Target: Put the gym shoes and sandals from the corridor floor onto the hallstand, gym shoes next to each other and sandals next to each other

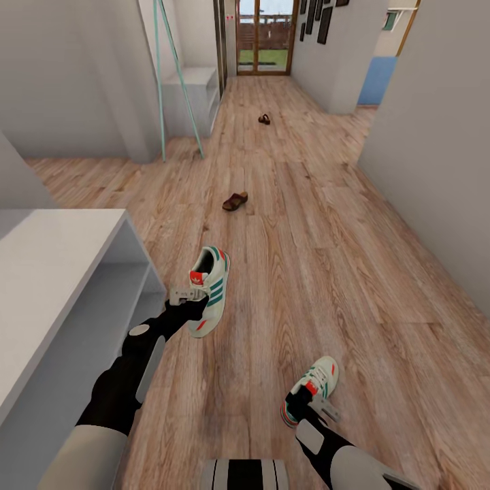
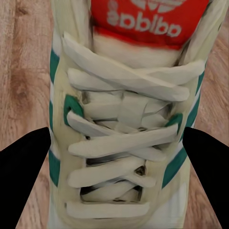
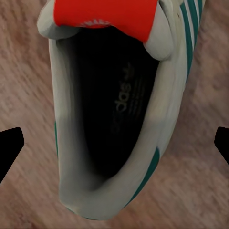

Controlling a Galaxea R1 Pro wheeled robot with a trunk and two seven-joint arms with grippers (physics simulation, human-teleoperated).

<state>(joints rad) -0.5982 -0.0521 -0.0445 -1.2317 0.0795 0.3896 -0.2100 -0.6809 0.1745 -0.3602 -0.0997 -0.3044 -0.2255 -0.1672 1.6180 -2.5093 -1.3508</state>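
One white gym shoe [image 1: 212, 286] with green stripes hangs above the corridor floor [image 1: 327, 258], and my left gripper [image 1: 192, 298] is shut on it. In the left wrist view the black fingers [image 2: 24, 176] press both sides of that gym shoe [image 2: 124, 119] at the laces. The other gym shoe [image 1: 314, 389] lies on the floor under my right gripper [image 1: 314, 407]. That gripper [image 3: 114, 143] is open, its fingertips [image 3: 9, 148] wide of the shoe's opening [image 3: 105, 109]. Two brown sandals lie farther down the corridor, one near [image 1: 235, 201], one far [image 1: 264, 119]. The hallstand [image 1: 61, 258] stands at my left.
A low white unit [image 1: 197, 88] with a teal frame [image 1: 170, 75] stands at the far left of the corridor. Grey walls close in on the right [image 1: 435, 136]. A glass door [image 1: 262, 34] ends the corridor.
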